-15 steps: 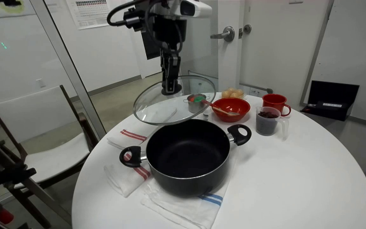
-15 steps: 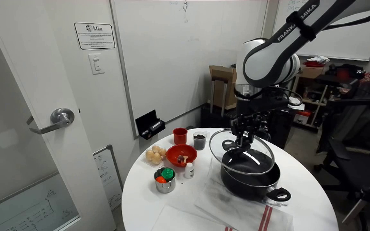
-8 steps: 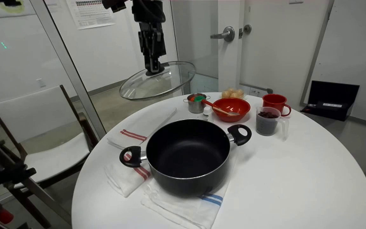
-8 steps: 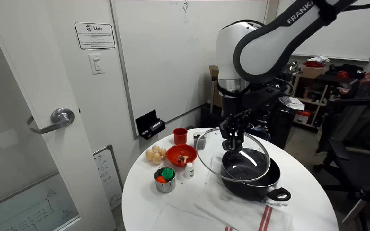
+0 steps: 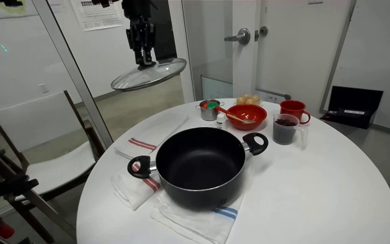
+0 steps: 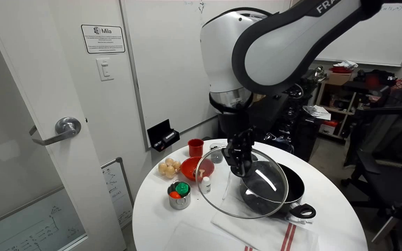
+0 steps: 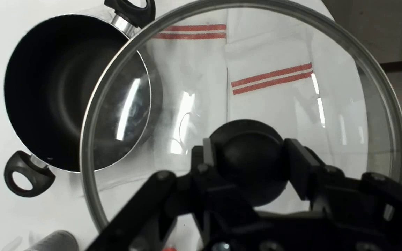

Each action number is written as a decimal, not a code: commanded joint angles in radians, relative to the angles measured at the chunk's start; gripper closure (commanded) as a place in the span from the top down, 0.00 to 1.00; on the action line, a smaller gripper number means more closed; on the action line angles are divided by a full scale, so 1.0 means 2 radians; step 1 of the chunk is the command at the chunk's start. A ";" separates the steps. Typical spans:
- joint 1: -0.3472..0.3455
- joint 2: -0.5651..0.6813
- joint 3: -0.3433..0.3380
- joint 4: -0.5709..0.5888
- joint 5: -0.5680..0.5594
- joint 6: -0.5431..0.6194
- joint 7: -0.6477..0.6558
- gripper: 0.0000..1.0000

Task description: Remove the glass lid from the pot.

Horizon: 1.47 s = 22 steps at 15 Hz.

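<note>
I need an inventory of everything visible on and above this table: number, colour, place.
towels: apparently three, white, striped, on table
pot: one, black, on towels
glass lid: one, clear, in air, off pot
bowl: one, red, on table
utensils: count unclear, red and wooden, in bowl
small pot: one, silver, near bowl, with green item, orange item
bottle: one, white, near bowl
egg-like things: at least four, beige, near bowl
measuring cup: one, clear, near bowl, with dark pieces
mug: one, red, beside measuring cup
robot arm: one, white and black, overhead
jaws: one pair, black, closed on lid's knob
</note>
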 commanded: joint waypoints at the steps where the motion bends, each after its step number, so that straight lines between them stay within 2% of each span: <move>1: 0.017 0.053 0.007 0.087 -0.023 -0.057 -0.007 0.26; 6: 0.021 0.136 0.019 0.172 -0.012 -0.082 -0.028 0.26; 22: 0.019 0.340 0.027 0.354 -0.007 -0.093 -0.098 0.26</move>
